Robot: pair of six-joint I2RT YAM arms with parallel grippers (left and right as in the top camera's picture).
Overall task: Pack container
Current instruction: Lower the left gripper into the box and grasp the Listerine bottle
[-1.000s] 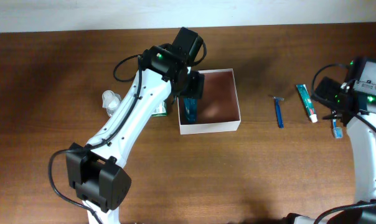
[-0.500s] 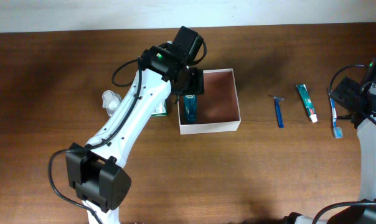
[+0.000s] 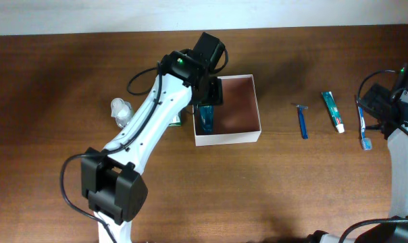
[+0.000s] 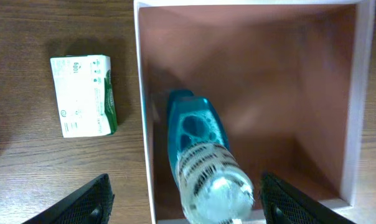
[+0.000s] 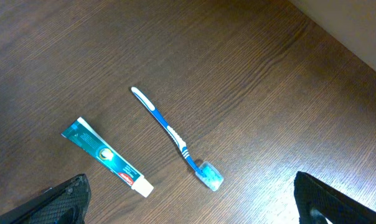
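Left tool (image 4: 185,190) is held above the container (image 4: 142,93), with its fingers (image 4: 91,202) spread wide apart and nothing clamped between them. A blue bottle (image 4: 197,149) is seen standing upright inside the container, close along the wall nearest the soap box (image 4: 85,94), with its cap up. The bottle is judged to be packed already. The container itself is placed towards the back of the counter (image 3: 292,196), roughly at its middle.

The right tool (image 5: 191,180) is likewise opened and empty. It is held well apart from the container, at the right end of the counter, above a toothbrush (image 5: 175,140) and a toothpaste tube (image 5: 107,158). In the right wrist view both are laid on the slant, from upper left to lower right, side by side but not touching. A razor (image 3: 302,121) is found between these two and the container.

The coming move is judged to turn on nearness. The soap box is set just outside the container wall, on the left tool's side, with its long axis parallel to that wall, so it is best reached by the left arm. The toothbrush, tube and razor are best reached by the right arm, and a long carry leftwards to the container would be needed for each.
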